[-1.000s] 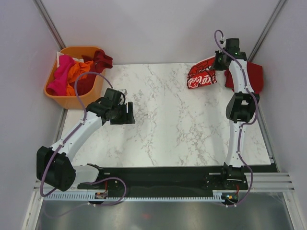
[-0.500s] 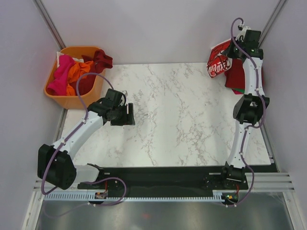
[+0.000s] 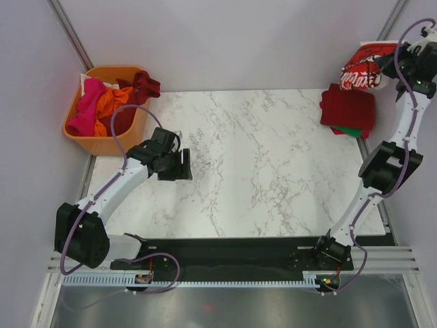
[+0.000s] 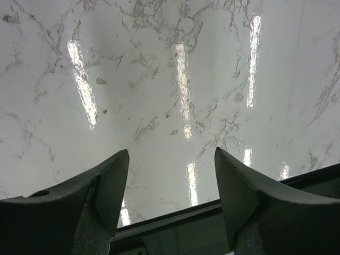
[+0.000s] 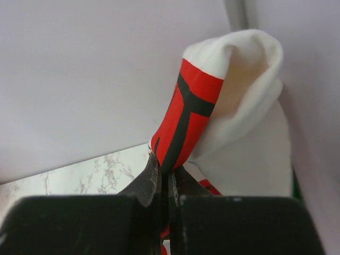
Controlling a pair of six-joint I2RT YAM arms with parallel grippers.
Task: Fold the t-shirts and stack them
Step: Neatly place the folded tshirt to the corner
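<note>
Little changed at left since a second ago: orange basket (image 3: 82, 142) holds unfolded tees (image 3: 95, 106), and the left gripper (image 4: 171, 191) hovers wide open, empty, over marble. Folded stack (image 3: 348, 109) sits far right. Right gripper (image 5: 164, 183), pinched tight on the Coca-Cola tee (image 5: 234, 106), has swung it above and beyond the stack. Stacking step, I judge; next I lower it squarely on.

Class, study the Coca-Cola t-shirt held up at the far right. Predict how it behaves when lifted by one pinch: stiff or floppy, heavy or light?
Probably floppy: the Coca-Cola t-shirt bunches in soft folds at the right pincer. Likely light, since one narrow pinch holds it clear of the table. It may well lose its shape when set down.
</note>
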